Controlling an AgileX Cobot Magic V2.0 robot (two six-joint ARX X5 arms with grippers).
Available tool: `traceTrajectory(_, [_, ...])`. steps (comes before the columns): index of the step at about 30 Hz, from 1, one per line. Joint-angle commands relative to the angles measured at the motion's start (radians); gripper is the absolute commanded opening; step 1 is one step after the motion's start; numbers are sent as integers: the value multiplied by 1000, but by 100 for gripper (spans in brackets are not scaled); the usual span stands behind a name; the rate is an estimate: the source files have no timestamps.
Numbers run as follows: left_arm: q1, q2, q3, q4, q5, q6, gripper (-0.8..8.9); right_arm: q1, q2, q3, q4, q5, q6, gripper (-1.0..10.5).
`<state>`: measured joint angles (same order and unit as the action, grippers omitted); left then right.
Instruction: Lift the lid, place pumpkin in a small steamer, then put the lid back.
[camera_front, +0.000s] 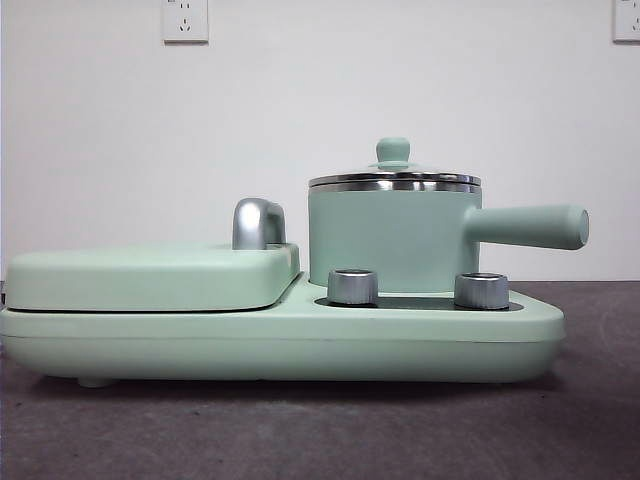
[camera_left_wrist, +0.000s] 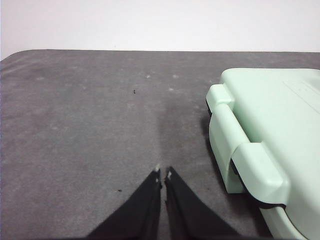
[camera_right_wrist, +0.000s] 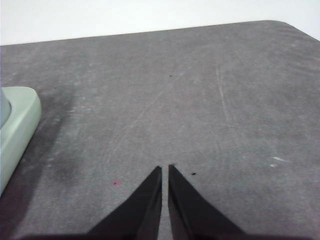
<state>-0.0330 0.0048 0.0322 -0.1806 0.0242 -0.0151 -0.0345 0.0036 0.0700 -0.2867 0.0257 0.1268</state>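
Right now neither claw is at the pot: the left gripper (camera_left_wrist: 163, 172) hangs over bare grey table (camera_left_wrist: 90, 125) with its jaws pressed nearly together and nothing between them, and the right gripper (camera_right_wrist: 165, 167) does the same, jaws narrowed to a thin slit and empty. Outward from the left claw, the right half of its wrist picture is filled by the hinged end of the mint-green cooker base (camera_left_wrist: 265, 145). Outward from the right claw, only a rounded corner of that same base (camera_right_wrist: 17, 120) shows at the left edge of its picture, with open table elsewhere. So the appliance lies between the two arms. In the front view the small steamer (camera_front: 390, 240) stands right of centre on the base, its long handle (camera_front: 530, 226) running level toward the right edge of the frame; the lid (camera_front: 394, 178) sits closed on its rim, knob (camera_front: 392, 150) upright. The flat cover (camera_front: 150, 275) with its chrome handle (camera_front: 258, 222) fills the left. Judging by this, the right arm looks nearer the knob. The pumpkin shows in no view.
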Motion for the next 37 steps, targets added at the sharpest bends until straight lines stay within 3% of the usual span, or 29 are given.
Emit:
traceTrajectory(1, [1,-2,-19,-6,-2,0,19,0,0,-10,19,-6,-16,19])
traceTrajectory(5, [1,-2,-19,-6,-2,0,19,1,0,-58,110,-12,-15,19])
traceTrajectory(15, [1,-2,-19,-6,-2,0,19,80,0,-58,129,-6,-95,19])
traceTrajectory(37, [1,-2,-19,-6,-2,0,19,65,0,-58,132,1,-94,19])
